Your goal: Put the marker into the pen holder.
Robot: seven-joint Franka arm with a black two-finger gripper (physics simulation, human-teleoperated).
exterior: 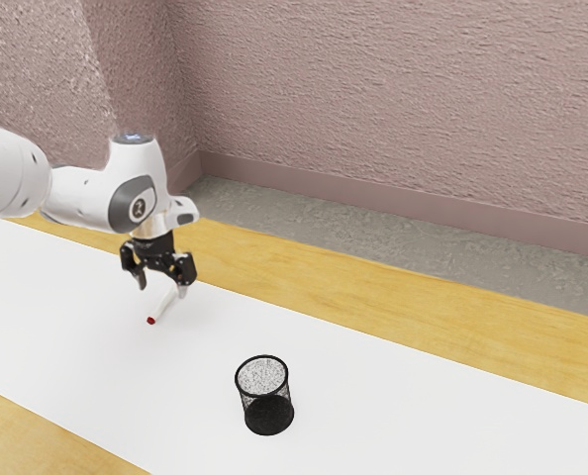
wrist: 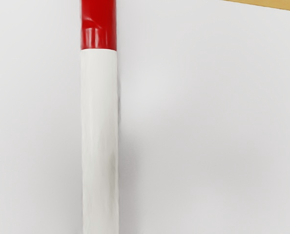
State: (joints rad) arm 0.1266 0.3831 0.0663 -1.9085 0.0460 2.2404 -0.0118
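My gripper (exterior: pixel 162 286) points down over the white mat, its two fingers standing apart with a gap between them. The marker (exterior: pixel 163 305), white with a red end, lies just beneath it and reaches out toward the viewer's side. In the wrist view the marker (wrist: pixel 100 136) runs lengthwise under my hand, red part at its far end. The pen holder, a black mesh cup (exterior: pixel 267 412), stands upright on the mat, off toward the exterior view's right and nearer that camera. Whether a fingertip touches the marker I cannot tell.
A white mat (exterior: pixel 423 406) covers the middle of the wooden table (exterior: pixel 452 332). Beyond the table's far edge lie a grey floor (exterior: pixel 373 233) and a pink textured wall (exterior: pixel 393 89).
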